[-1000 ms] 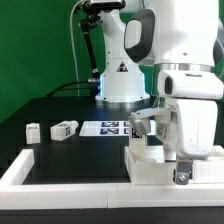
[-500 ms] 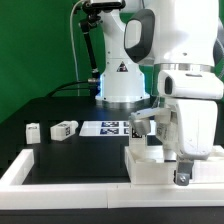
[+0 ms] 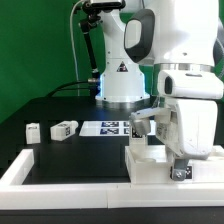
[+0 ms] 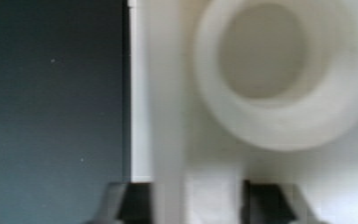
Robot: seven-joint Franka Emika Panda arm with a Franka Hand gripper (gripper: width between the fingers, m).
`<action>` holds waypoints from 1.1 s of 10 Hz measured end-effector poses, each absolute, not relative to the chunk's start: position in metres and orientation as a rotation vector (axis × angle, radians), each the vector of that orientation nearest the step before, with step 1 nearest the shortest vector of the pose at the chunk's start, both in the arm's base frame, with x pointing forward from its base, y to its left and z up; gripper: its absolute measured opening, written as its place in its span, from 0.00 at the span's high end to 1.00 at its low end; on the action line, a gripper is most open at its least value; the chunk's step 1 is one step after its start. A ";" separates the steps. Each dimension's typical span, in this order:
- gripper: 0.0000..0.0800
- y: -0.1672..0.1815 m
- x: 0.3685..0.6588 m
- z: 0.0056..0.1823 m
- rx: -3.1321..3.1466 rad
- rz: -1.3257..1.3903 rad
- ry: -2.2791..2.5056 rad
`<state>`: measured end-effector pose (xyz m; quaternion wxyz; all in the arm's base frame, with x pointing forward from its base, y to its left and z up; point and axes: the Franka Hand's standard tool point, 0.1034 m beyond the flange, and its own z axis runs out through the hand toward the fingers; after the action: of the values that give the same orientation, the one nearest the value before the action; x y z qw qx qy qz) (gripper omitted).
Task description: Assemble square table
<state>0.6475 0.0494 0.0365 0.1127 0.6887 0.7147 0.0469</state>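
Presently the gripper (image 4: pixel 190 200) is clamping its jaws on the raised rim of the square table top (image 3: pixel 146 160), beside a corner socket (image 4: pixel 274 60); so shallow a bite is probably risking slippage.

Open black tabletop (image 3: pixel 90 157) between the loose legs (image 3: pixel 63 128) and the square top (image 3: pixel 145 168), border rail (image 3: pixel 80 188) along the near edge.

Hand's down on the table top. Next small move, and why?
Probably a short, low drag of the table top away from the front rail, no lift. In the wrist view the hand is closing on its wall beside a corner socket, so the grip is still being set; legs lie loose on the exterior view's left, one stands upright in the top's far left corner.
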 end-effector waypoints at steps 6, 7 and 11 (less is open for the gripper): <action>0.93 0.049 0.627 0.028 2.110 0.105 2.043; 0.92 0.048 0.626 0.026 2.115 0.100 2.039; 0.92 0.045 0.640 0.030 2.120 0.082 2.026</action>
<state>0.6396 0.0450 0.0304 0.1037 0.7187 0.6870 0.0279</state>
